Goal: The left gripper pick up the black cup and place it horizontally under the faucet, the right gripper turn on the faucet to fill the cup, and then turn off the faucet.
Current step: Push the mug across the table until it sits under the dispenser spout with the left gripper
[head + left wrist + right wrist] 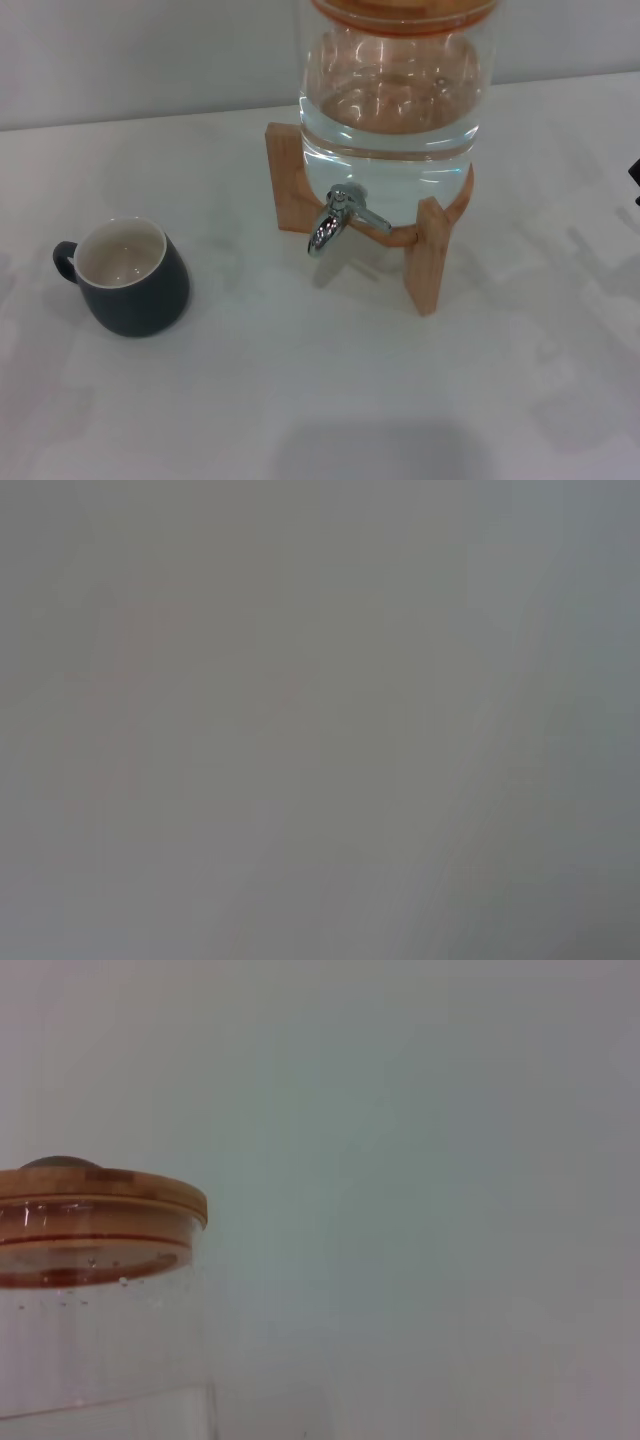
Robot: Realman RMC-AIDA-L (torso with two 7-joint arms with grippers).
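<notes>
Head view shows almost nothing of either arm: only a dark sliver at the far right edge, which may belong to the right gripper, and I cannot tell how its fingers stand. The left gripper appears in no picture; the left wrist view gives only a featureless grey blur, so its state cannot be told either.

The squat, rounded slate-black ceramic cup with a cream-white inside stands upright on the white tabletop at the near left, its small loop handle pointing left. It is well apart from the small shiny chrome faucet, which juts toward the near side with its spout turned down and its lever on top. The faucet is fixed to a large clear glass water dispenser, which holds water and rests on a light wooden stand at the centre. The right wrist view catches the dispenser's wooden lid and upper glass wall against a plain background.

By my judgement the cup is stiff, fairly heavy for its size, smooth-glazed and so somewhat slippery, and breakable if dropped. Pinching the rim wall on the side away from the handle, or spanning the body, looks safest. The pick-up has not yet begun.
</notes>
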